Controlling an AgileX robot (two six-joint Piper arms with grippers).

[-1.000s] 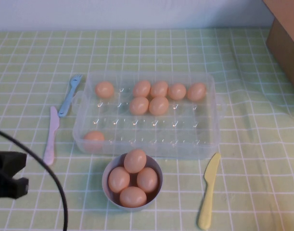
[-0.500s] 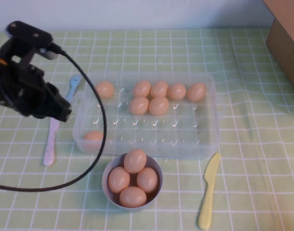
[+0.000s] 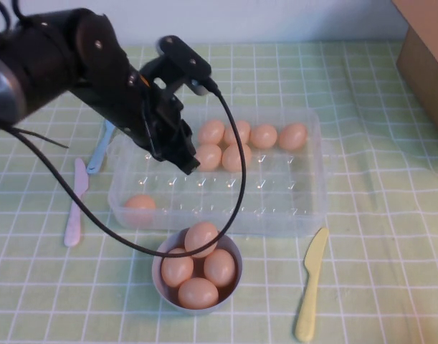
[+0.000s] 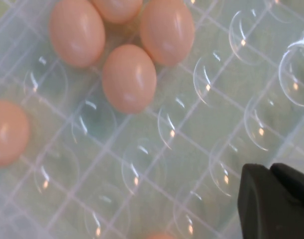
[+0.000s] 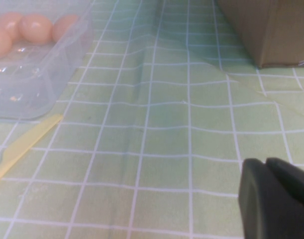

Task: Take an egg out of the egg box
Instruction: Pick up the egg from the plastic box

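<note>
Left end effector (image 3: 181, 159), grip unclear, hovers over clear egg box (image 3: 305, 208); right end effector (image 5: 276, 199) parked

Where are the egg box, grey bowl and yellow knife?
egg box (image 3: 290, 208): high view, bare dimpled floor near its front right.
grey bowl (image 3: 160, 256): high view, left rim.
yellow knife (image 3: 310, 287): high view, mid-length of it.

clear glossy plastic egg box (image 3: 305, 208), matte egg (image 4: 129, 78)

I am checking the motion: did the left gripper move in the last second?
Yes. The left gripper moved from the table's near left edge up and right, over the egg box.
</note>
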